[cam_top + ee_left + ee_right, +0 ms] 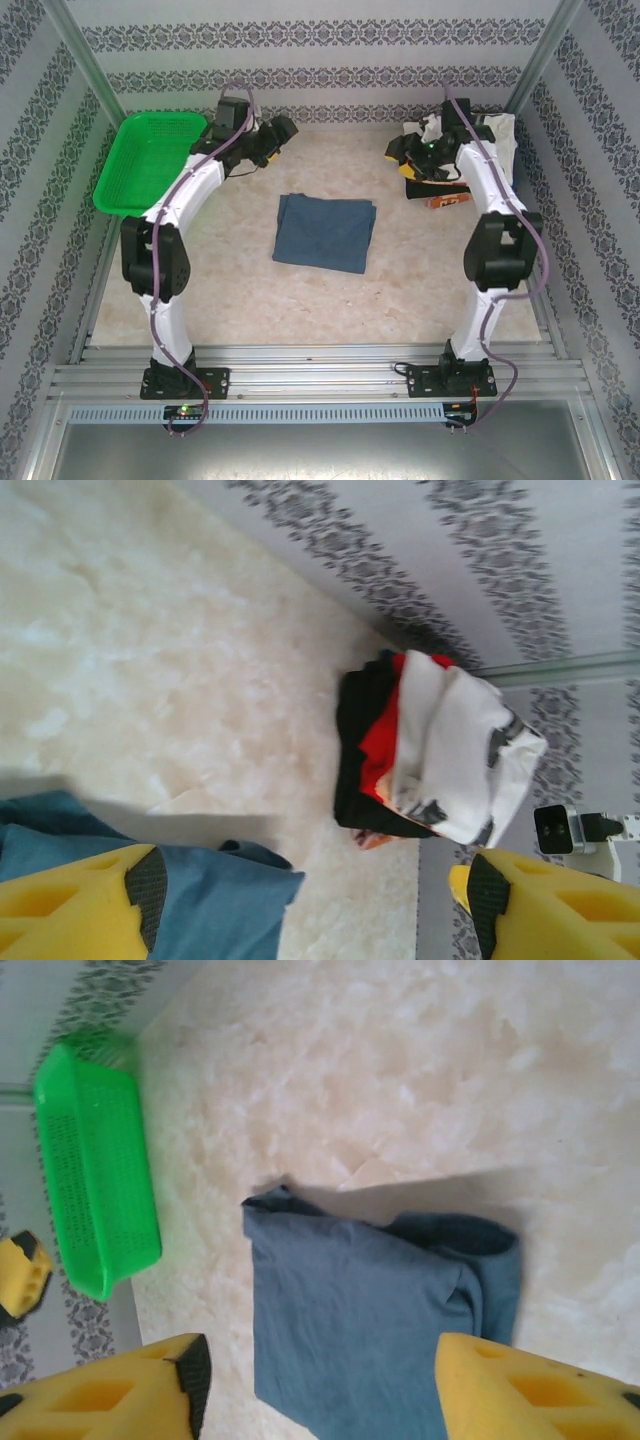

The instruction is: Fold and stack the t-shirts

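Left gripper: jaws spread wide with nothing between them. It hangs in the air near the far wall, just beside the green plastic mesh basket. In its own wrist view, the yellow fingers frame the stack of shirts and part of the blue one, but touch no cloth.

Right gripper: jaws likewise wide open and empty in its wrist view. From above it sits over the stack of shirts in the far right corner. Whether it touches the stack, I cannot tell.

Folded dark slate-blue t-shirt: one, lying flat as a rough square in the middle of the pale marbled table, well apart from both grippers. One edge is slightly rumpled in the right wrist view.

Stack of folded t-shirts: lying against the patterned wall in the far right corner. I count three colours:
- a white shirt with dark print on the outside
- a red one
- a black one

A scrap of orange shows at the stack's edge. The exact number of shirts is hard to make out.

Basket: one, at the far left, tilted against the wall.

Arms: two.
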Tool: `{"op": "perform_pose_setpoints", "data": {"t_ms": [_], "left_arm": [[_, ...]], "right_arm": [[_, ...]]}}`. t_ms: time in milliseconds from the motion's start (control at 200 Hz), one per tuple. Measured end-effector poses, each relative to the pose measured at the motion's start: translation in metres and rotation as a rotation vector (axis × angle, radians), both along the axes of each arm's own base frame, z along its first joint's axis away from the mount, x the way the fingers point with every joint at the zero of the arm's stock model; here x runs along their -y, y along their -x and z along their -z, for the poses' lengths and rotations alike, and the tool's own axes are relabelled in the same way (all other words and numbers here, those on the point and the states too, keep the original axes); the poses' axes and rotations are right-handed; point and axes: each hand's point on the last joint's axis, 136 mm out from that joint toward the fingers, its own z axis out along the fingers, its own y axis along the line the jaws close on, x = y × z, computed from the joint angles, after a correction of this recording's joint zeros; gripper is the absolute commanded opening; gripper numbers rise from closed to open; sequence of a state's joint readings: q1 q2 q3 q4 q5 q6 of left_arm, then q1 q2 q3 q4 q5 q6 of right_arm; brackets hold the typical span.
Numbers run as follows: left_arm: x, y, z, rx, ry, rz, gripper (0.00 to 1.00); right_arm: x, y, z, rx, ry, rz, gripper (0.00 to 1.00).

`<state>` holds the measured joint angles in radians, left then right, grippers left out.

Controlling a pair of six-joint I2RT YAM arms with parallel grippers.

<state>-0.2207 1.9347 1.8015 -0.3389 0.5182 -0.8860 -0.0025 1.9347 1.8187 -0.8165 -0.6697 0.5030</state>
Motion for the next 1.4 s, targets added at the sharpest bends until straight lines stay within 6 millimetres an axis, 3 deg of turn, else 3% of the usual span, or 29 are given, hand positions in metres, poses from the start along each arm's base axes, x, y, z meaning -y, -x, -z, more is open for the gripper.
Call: {"op": "perform_pose_setpoints", "data": {"t_ms": [80, 150, 230, 330, 405, 490, 624, 654, 734, 824, 904, 1139, 1249, 1399], "left_arm": [[-0.003, 0.016, -0.018, 0.043, -0.024, 0.02, 0.8], [-0.005, 0.033, -0.014, 0.041, -0.04, 0.042, 0.8], [-0.006, 0.052, 0.016, -0.017, -0.064, 0.067, 0.8], [-0.002, 0.073, 0.074, -0.135, -0.097, 0.099, 0.8], [0.002, 0.09, 0.115, -0.224, -0.114, 0.122, 0.8], [0.005, 0.102, 0.143, -0.273, -0.121, 0.138, 0.81], [0.01, 0.105, 0.153, -0.26, -0.1, 0.15, 0.83], [0.01, 0.105, 0.153, -0.249, -0.097, 0.151, 0.88], [0.01, 0.106, 0.151, -0.23, -0.094, 0.153, 0.91], [0.008, 0.109, 0.138, -0.19, -0.099, 0.159, 0.93], [0.005, 0.11, 0.109, -0.104, -0.115, 0.162, 0.96], [-0.017, 0.124, -0.028, 0.255, -0.232, 0.126, 1.0], [-0.035, 0.141, -0.078, 0.371, -0.306, 0.078, 1.0], [-0.062, 0.171, -0.109, 0.431, -0.388, 0.012, 1.0]], "right_arm": [[-0.003, 0.038, -0.001, 0.006, 0.012, -0.029, 0.73], [-0.004, 0.068, 0.018, -0.022, 0.02, -0.052, 0.76], [-0.006, 0.092, 0.056, -0.094, 0.03, -0.077, 0.77], [-0.011, 0.109, 0.106, -0.186, 0.036, -0.101, 0.79], [-0.016, 0.116, 0.13, -0.219, 0.043, -0.119, 0.79], [-0.026, 0.114, 0.141, -0.205, 0.05, -0.147, 0.8], [-0.048, 0.104, 0.149, -0.145, 0.058, -0.198, 0.79], [-0.053, 0.102, 0.151, -0.139, 0.059, -0.203, 0.79], [-0.061, 0.099, 0.162, -0.141, 0.071, -0.216, 0.79], [-0.064, 0.096, 0.177, -0.165, 0.103, -0.217, 0.78], [-0.064, 0.091, 0.177, -0.17, 0.119, -0.213, 0.78], [-0.068, 0.085, 0.183, -0.224, 0.209, -0.223, 0.75], [-0.069, 0.085, 0.186, -0.257, 0.272, -0.229, 0.73], [-0.073, 0.085, 0.19, -0.301, 0.376, -0.248, 0.69]]}}
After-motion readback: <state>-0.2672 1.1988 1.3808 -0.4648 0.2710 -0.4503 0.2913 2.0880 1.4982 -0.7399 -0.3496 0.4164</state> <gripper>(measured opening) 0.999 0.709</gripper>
